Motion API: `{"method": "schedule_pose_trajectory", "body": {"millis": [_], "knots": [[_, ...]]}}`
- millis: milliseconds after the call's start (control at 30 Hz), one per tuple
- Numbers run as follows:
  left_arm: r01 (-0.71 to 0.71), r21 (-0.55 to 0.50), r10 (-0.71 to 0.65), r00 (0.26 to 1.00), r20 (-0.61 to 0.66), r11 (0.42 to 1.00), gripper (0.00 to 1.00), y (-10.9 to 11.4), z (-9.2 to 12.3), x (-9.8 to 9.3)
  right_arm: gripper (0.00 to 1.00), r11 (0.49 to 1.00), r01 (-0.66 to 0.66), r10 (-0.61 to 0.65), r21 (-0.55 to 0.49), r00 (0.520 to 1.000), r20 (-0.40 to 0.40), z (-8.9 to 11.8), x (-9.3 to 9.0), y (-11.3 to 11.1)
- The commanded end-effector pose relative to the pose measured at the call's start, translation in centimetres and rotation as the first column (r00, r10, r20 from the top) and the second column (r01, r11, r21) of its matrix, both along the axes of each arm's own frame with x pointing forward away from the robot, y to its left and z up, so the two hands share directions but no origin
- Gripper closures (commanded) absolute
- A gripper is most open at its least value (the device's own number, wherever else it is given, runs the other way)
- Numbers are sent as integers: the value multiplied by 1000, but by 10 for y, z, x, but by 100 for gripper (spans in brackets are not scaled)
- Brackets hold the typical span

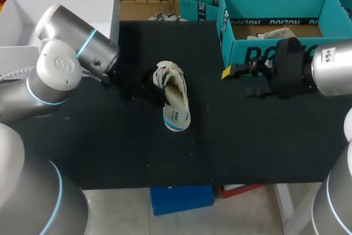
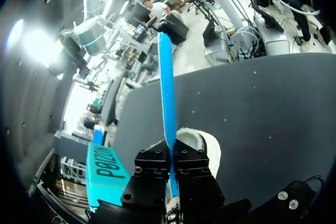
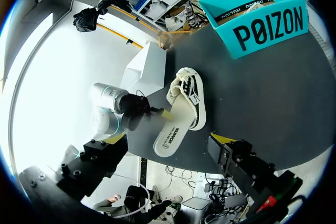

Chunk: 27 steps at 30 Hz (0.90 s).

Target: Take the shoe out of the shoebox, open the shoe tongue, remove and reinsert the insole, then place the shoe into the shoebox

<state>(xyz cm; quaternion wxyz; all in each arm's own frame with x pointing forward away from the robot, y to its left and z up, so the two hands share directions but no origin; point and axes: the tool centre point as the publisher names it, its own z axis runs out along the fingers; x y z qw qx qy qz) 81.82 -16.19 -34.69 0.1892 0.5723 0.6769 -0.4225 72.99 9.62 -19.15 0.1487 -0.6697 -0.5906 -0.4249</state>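
shoe (image 1: pixel 175 94) lies on the table (image 1: pixel 247 147), left of the shoebox (image 1: pixel 275 5).

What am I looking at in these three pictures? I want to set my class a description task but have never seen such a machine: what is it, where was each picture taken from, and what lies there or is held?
This is a robot with two arms at a black table. One picture looks down from above and behind; the two round ones come from cameras on its wrists. The left arm is at the left, the right arm at the right. A pale shoe lies mid-table and a teal shoebox stands far right. The left arm's jaws are shut on the insole, which sticks out past the shoe; its wrist camera sees it edge-on as a blue strip. The right arm's jaws are open and empty.
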Motion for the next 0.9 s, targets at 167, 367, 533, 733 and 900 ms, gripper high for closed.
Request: {"method": "schedule_pose_trajectory", "body": {"millis": [167,367,533,733,900], "knots": [[-31,2,30,999,42,1000,100,-3,-13,10,0,1000,1,-1,-1,1000,0,0,0,1],[-45,19,43,995,91,999,100,-8,-12,30,0,1000,1,-1,-1,1000,0,0,0,1],[-57,34,53,993,108,998,100,-8,-13,41,0,1000,1,-1,-1,1000,0,0,0,1],[-69,65,60,990,124,995,100,-5,-21,49,0,1000,1,-1,-1,1000,0,0,0,1],[-87,83,77,990,120,993,100,-1,-27,54,0,1000,1,-1,-1,1000,0,0,0,1]]}}
